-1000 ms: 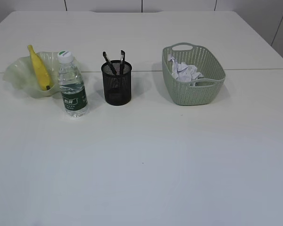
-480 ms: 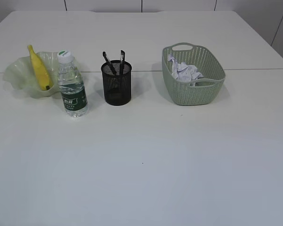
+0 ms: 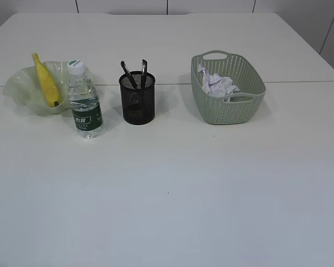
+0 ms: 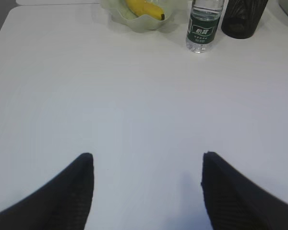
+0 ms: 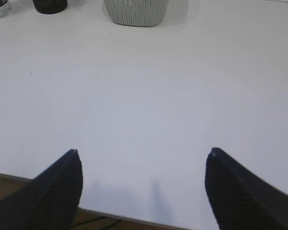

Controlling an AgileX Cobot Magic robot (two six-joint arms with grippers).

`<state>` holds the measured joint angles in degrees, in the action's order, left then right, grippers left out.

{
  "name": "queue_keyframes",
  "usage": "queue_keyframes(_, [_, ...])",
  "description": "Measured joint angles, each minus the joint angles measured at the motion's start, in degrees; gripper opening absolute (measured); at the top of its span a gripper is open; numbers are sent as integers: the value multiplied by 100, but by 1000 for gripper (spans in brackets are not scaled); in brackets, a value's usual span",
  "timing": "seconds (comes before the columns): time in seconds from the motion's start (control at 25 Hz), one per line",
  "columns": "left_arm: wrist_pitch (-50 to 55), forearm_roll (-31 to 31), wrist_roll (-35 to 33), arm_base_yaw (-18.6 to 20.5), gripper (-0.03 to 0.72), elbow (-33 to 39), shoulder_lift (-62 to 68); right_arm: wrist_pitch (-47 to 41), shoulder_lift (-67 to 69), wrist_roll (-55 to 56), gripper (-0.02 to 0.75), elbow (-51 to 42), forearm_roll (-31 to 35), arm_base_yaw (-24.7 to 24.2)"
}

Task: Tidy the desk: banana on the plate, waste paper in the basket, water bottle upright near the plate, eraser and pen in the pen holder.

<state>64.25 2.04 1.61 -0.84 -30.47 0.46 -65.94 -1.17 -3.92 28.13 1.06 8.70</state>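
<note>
On the desk (image 3: 167, 183), the banana (image 3: 46, 83) lay in the plate (image 3: 19, 83) near the far left corner, with the water bottle (image 3: 86, 102) upright just beside it. The pen holder (image 3: 137, 98) stood toward the far edge's middle, two dark pens (image 3: 128, 74) sticking out; the eraser could not be made out. The waste paper (image 3: 218, 85) sat in the basket (image 3: 228, 108), farther right. The left gripper (image 4: 146, 165) and right gripper (image 5: 143, 160) hung wide apart over bare desk near its front edge, holding nothing.

Office: white desk (image 3: 211, 183), pen holder (image 3: 137, 100)
</note>
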Motion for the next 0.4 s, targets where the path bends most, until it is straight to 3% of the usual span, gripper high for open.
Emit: queue_keyframes(0.4, [-23,5,-11,0,505,0,0,0,0,0,589,0,0,0])
